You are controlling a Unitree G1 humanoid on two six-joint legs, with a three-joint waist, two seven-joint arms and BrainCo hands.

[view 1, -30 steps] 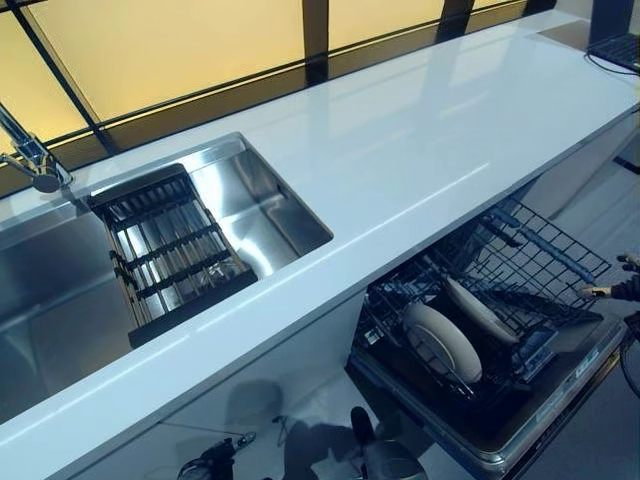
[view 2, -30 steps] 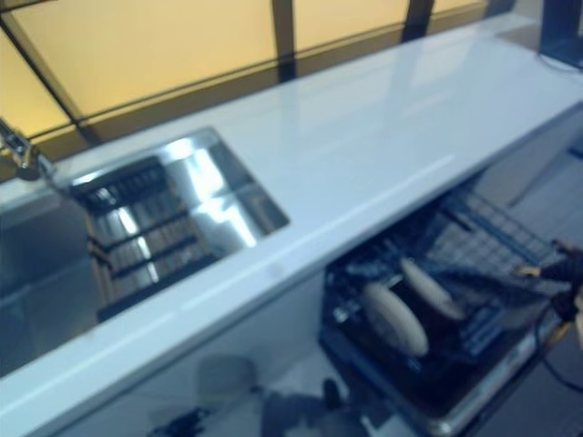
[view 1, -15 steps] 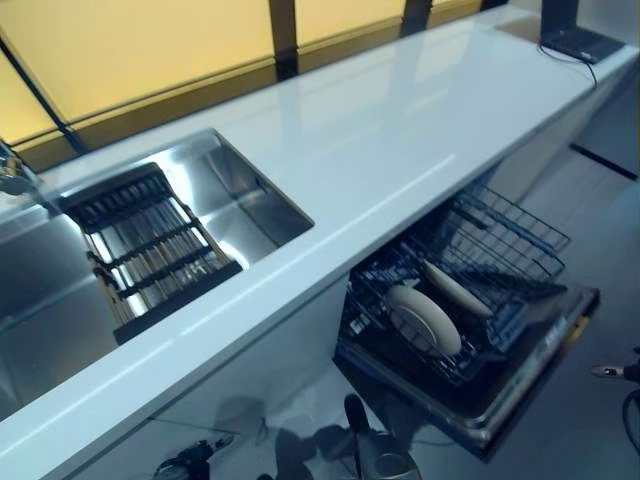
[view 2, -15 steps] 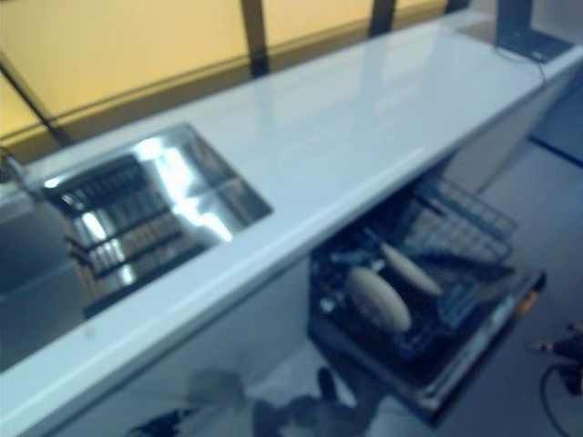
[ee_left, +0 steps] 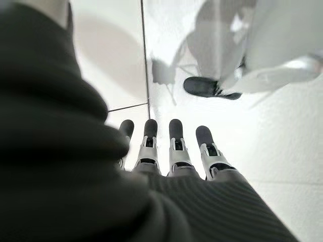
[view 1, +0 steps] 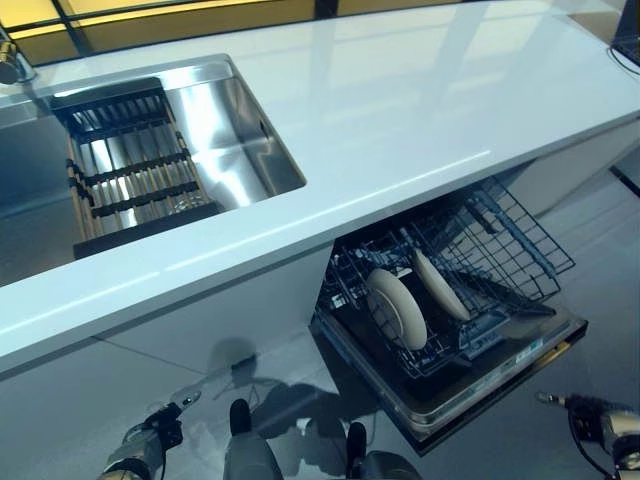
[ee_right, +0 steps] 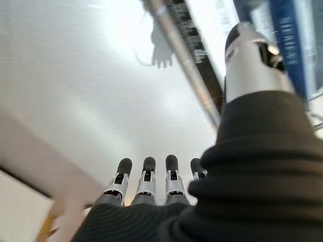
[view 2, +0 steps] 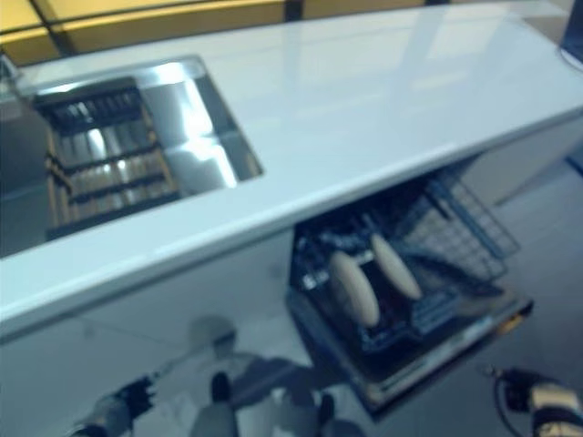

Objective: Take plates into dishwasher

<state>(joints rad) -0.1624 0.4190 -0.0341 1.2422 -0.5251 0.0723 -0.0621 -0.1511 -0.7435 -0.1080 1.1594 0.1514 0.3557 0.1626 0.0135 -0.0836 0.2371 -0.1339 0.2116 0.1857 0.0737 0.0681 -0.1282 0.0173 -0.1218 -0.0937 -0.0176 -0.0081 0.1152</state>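
Plates (view 1: pixel 415 297) racked; each robot hand (ee_left: pixel 171 151) (ee_right: pixel 146 184) hangs low, fingers straight.

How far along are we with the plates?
Two plates already stand in the dishwasher rack. Nothing is in hand: left hand and right hand hang open and empty. No more plates show on the counter or in the sink.

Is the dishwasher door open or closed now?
Open: the dishwasher door lies folded down, with the lower rack pulled out holding two plates.
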